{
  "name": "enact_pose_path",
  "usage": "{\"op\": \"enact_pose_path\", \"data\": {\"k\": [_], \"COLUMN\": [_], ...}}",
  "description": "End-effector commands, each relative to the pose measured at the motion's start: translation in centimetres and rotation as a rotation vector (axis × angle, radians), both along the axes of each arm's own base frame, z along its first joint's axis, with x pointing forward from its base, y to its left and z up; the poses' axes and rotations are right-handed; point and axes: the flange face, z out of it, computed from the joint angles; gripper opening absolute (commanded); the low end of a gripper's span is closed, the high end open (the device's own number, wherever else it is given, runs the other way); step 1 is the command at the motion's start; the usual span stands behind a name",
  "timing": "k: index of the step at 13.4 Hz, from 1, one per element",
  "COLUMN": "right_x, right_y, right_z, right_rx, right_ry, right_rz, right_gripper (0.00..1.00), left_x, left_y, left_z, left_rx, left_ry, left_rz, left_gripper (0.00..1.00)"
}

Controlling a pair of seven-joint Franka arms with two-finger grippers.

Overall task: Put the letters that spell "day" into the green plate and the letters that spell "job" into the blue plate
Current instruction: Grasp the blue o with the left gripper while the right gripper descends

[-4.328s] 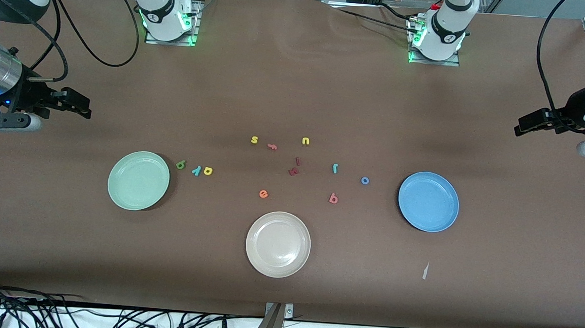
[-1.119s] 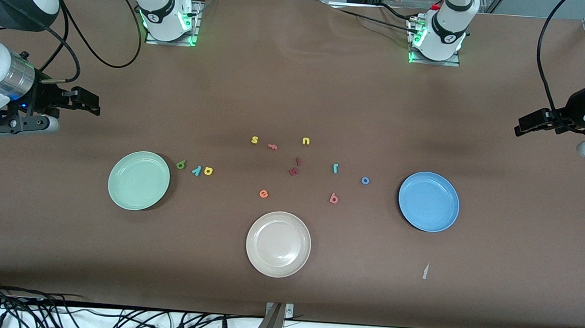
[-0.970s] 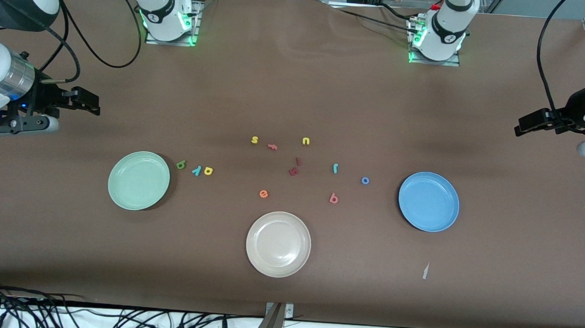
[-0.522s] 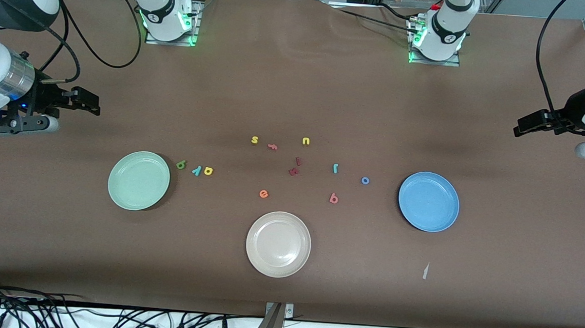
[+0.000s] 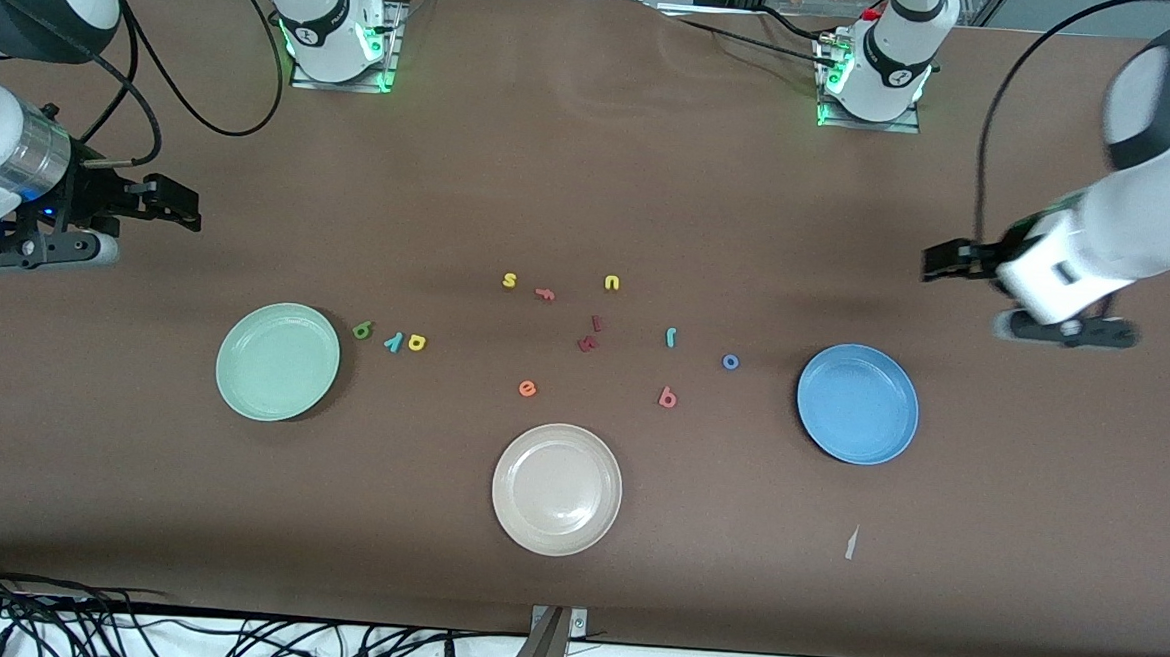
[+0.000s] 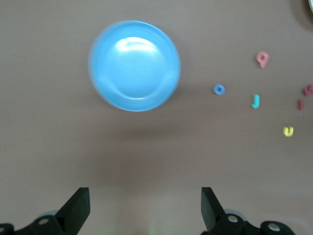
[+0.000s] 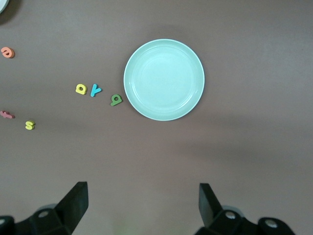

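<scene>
The green plate [image 5: 278, 361] is sitting at the right arm's end of the table, pale mint, round, with a shallow rim and nothing in it. The blue plate [image 5: 857, 404] is lying at the left arm's end, medium blue, same shape, also bare. Just beside the green plate, three tiny foam letters are lining up in a row: an olive-green d [image 5: 363, 331], a teal y [image 5: 394, 341] and a yellow a [image 5: 417, 342]. Toward the blue plate, a teal j [image 5: 671, 337], a blue o [image 5: 730, 361] and a salmon b [image 5: 667, 398] are lying well apart from one another.

The right gripper [image 5: 179, 207] is hanging over bare table, its fingers [image 7: 73, 201] spread wide and holding nothing, with the green plate ahead of the fingertips. The left gripper [image 5: 944, 261] is also spread wide and carrying nothing; the blue plate is showing ahead of its fingers [image 6: 76, 207].

Compared with half a second ago, the left arm has swung inward from the table's edge, and its gripper is now hovering near the blue plate. The right arm is waiting where it was, and no letter has shifted.

I am counting three plates, the third a beige plate [image 5: 557, 488] nearest the front camera, and twelve letters: a yellow s [image 5: 509, 281], a yellow u [image 5: 611, 283], an orange e [image 5: 528, 389], a small pinkish letter [image 5: 545, 293] and two dark red letters [image 5: 590, 335], besides the six named.
</scene>
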Motion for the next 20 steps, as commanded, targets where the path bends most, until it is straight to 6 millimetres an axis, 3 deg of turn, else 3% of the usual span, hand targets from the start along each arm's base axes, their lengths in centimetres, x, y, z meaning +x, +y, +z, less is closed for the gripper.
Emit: {"op": "enact_pose_path", "data": {"k": [1,2,5,8,10,12,15,17,20], "right_x": [0.2,0.5,1.1,1.6,1.6,1.5,1.3,1.5,2.6], "right_y": [1.5,2.1,4.2,6.6,7.4,7.3,7.2,8.6,11.0], "right_z": [-0.5,-1.0,-2.8,-5.1,-7.1,-9.7,-12.7,-14.7,-17.4], "right_rx": [0.012,0.009,-0.006,-0.032,-0.043,-0.041,-0.033,-0.033,-0.021], "right_ry": [-0.003,-0.003,0.002,0.023,0.029,0.013,-0.018,-0.035,-0.078], "right_rz": [-0.05,-0.059,-0.133,-0.256,-0.317,-0.354,-0.364,-0.373,-0.348], "right_gripper": [1.0,1.0,1.0,1.0,1.0,1.0,1.0,1.0,1.0], "left_x": [2.7,3.1,5.2,5.1,5.2,4.0,2.5,1.3,0.2], "left_y": [-4.7,-7.4,-10.4,-13.4,-13.6,-15.6,-15.0,-14.8,-15.2], "left_z": [-5.3,-7.1,-13.7,-18.5,-21.1,-23.4,-26.4,-28.2,-29.1], "left_rx": [-0.029,-0.038,-0.102,-0.095,-0.082,-0.054,-0.045,-0.038,0.025], "left_ry": [0.045,0.017,-0.031,-0.029,-0.028,-0.013,-0.055,-0.086,-0.116], "left_rz": [-0.07,-0.088,-0.076,-0.053,0.014,0.075,0.09,0.116,0.143], "left_gripper": [1.0,1.0,1.0,1.0,1.0,1.0,1.0,1.0,1.0]}}
